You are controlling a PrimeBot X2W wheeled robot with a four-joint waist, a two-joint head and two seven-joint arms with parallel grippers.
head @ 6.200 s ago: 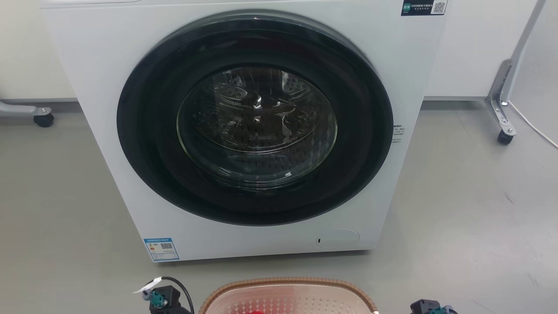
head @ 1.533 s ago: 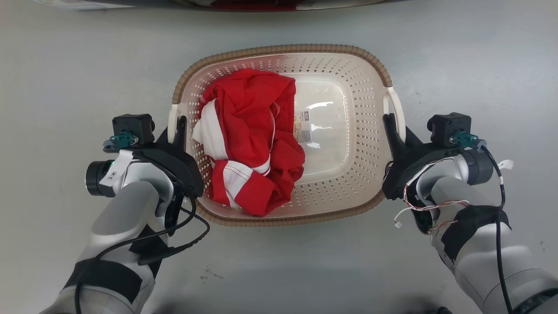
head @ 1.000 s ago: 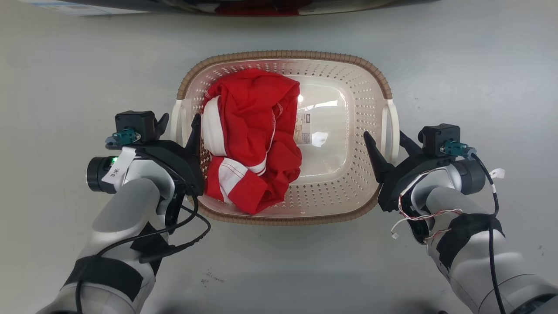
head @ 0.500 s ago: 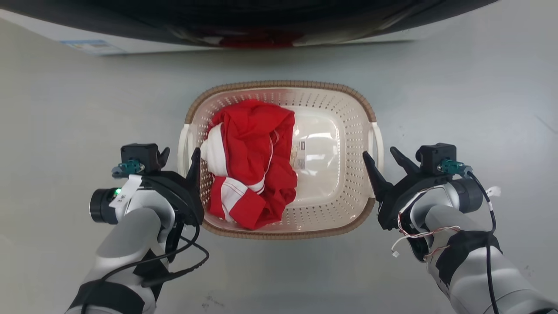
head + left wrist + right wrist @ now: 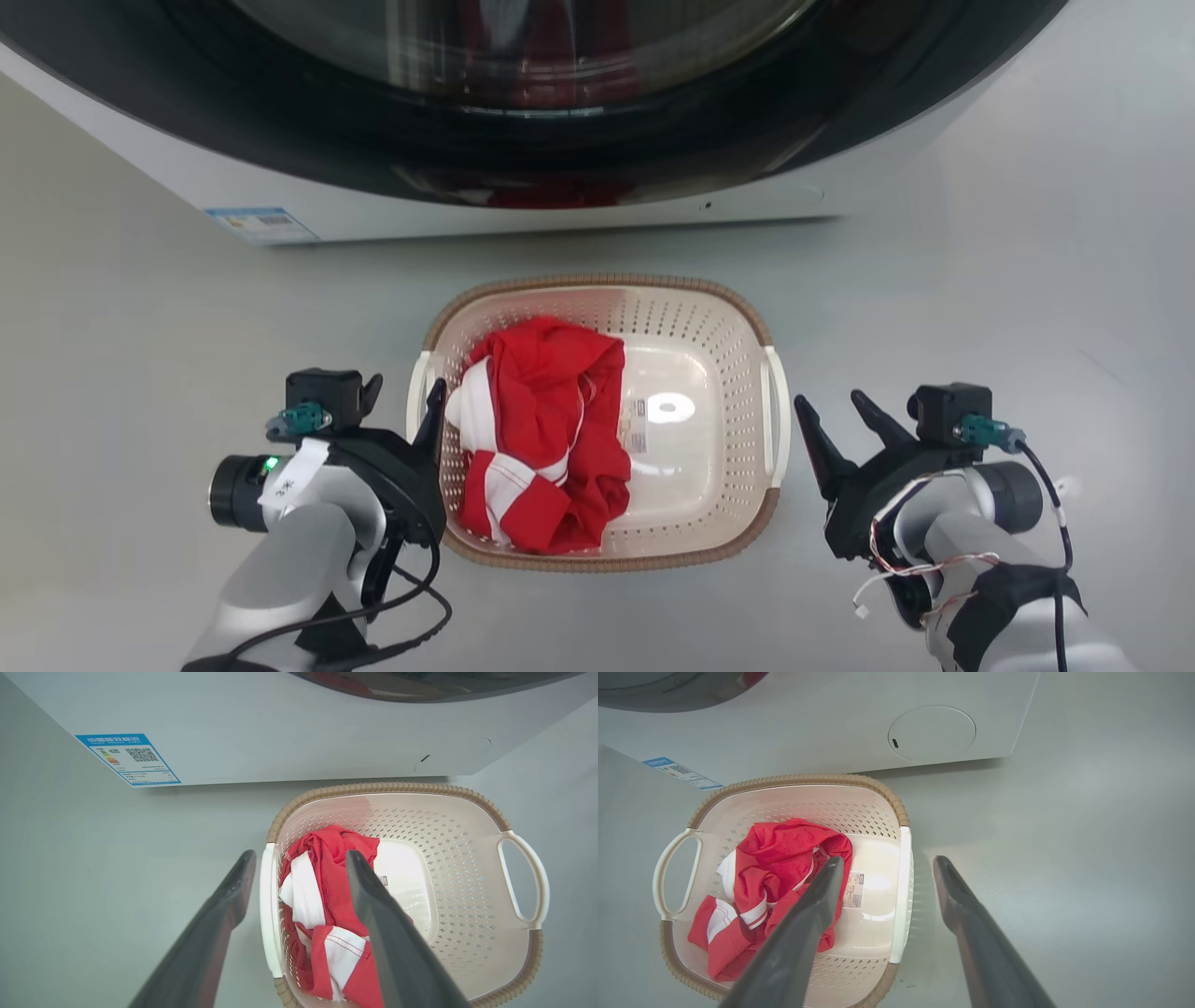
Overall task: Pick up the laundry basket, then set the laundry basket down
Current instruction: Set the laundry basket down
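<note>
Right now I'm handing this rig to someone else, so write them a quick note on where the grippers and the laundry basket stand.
Left gripper: open, fingers either side of the basket's left handle, gripping nothing.
Right gripper: open, beside the right handle, gripping nothing.
Laundry basket: on the floor before the washing machine, red and white garment inside.
Done: both grippers held the handles a moment ago and have let go; basket set down.
Left: probably only drawing the arms clear.
</note>
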